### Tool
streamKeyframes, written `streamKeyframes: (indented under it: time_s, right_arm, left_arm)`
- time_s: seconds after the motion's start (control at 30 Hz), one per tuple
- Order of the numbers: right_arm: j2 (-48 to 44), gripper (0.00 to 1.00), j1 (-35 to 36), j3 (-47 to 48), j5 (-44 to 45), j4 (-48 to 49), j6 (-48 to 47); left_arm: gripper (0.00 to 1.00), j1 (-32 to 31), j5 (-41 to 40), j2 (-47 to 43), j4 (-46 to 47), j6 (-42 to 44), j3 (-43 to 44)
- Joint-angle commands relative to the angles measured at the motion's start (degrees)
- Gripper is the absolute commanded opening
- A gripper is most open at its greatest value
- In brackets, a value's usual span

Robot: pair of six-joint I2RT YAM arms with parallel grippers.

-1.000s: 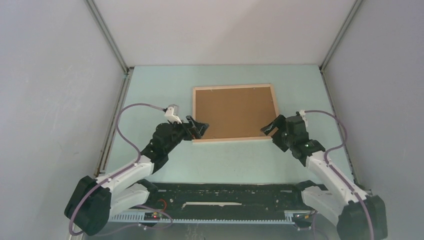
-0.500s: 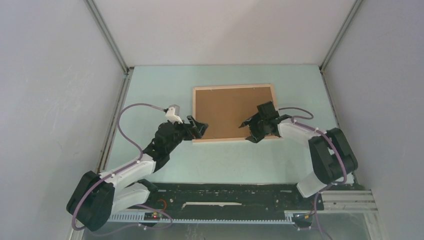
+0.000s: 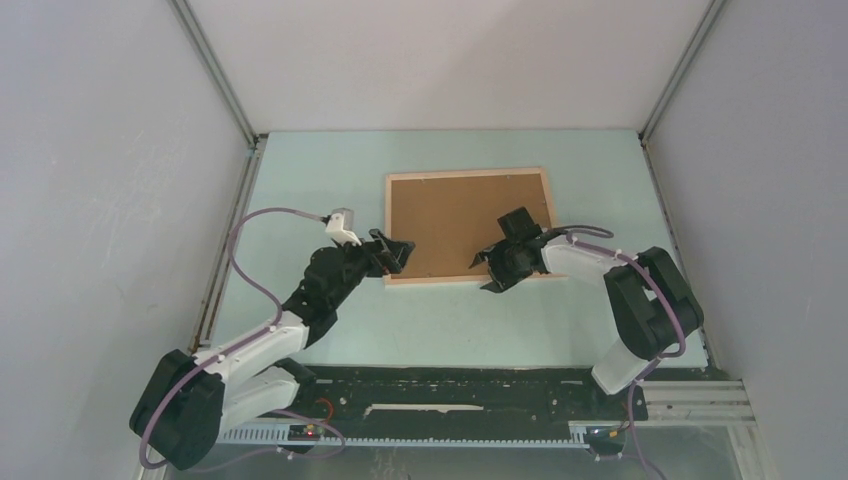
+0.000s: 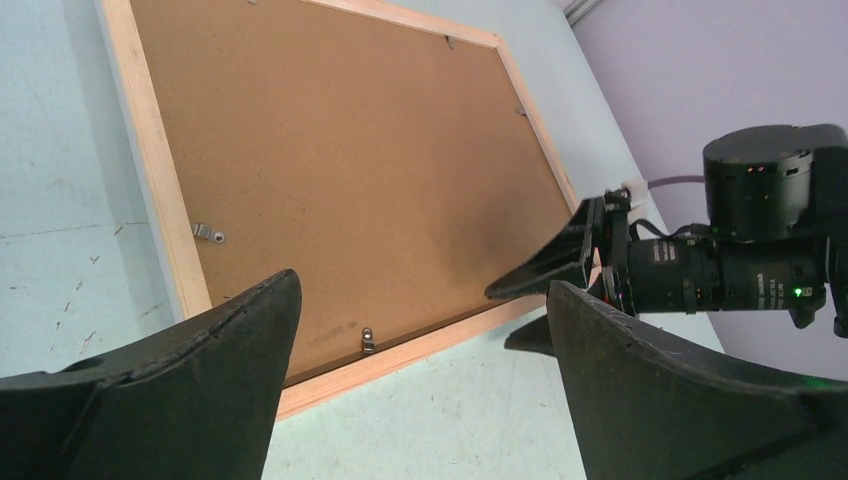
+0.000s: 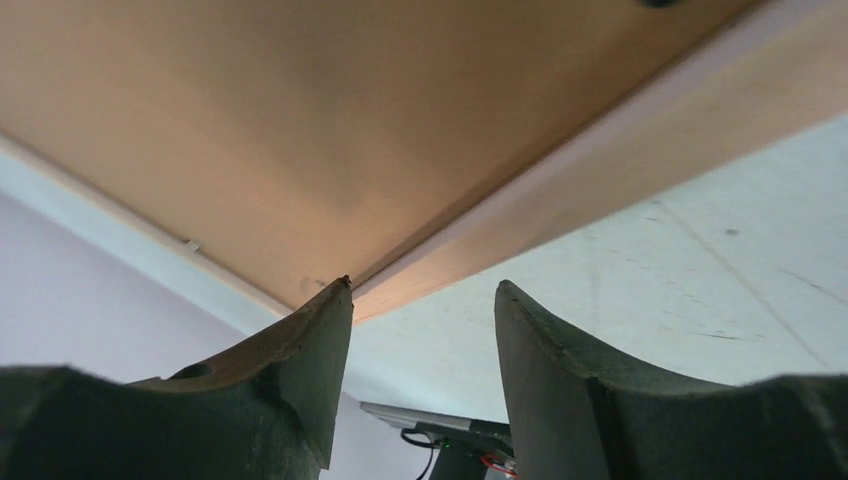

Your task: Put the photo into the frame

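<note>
Grey walls (image 3: 100, 200) close in a pale green table (image 3: 450, 320) on three sides, its surface scuffed with small scratches in the wrist views. The frame (image 4: 155, 170) lies flat near the middle of the table, towards the far wall, with its back upward, so that the thin light wood rim surrounds a plain brown backing board (image 3: 468, 222). Small metal tabs (image 4: 208, 232) sit along the inner edge of the rim, over the board. The left gripper (image 3: 396, 254) hangs above the frame's near left corner with its fingers spread wide and nothing between them. The right gripper (image 5: 422, 284) is low at the frame's near edge, right of the middle, also spread and holding nothing. One of its fingers reaches to the seam where the board meets the rim, the other lies over bare table just beside the frame; whether either touches cannot be told. A small green light (image 4: 795, 292) glows on the right arm's wrist.
</note>
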Motion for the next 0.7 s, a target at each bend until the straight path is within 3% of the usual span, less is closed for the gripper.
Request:
streamKeyframes:
  time_s: [0.0, 0.27, 0.67]
  right_arm:
    - [-2.0, 0.6, 0.3, -1.5, 2.3, -6.7, 4.0]
    - [-0.1, 0.53, -1.2, -2.6, 0.7, -1.5, 13.2]
    - [3.5, 0.41, -2.4, -2.6, 3.3, -4.2, 13.1]
  left_arm:
    - [1.0, -0.3, -1.5, -1.0, 3.0, 0.9, -1.8]
    - [1.0, -0.3, -2.0, -2.4, 2.9, 0.8, -2.6]
    - [1.0, -0.3, -2.2, -3.2, 2.9, 0.9, -3.1]
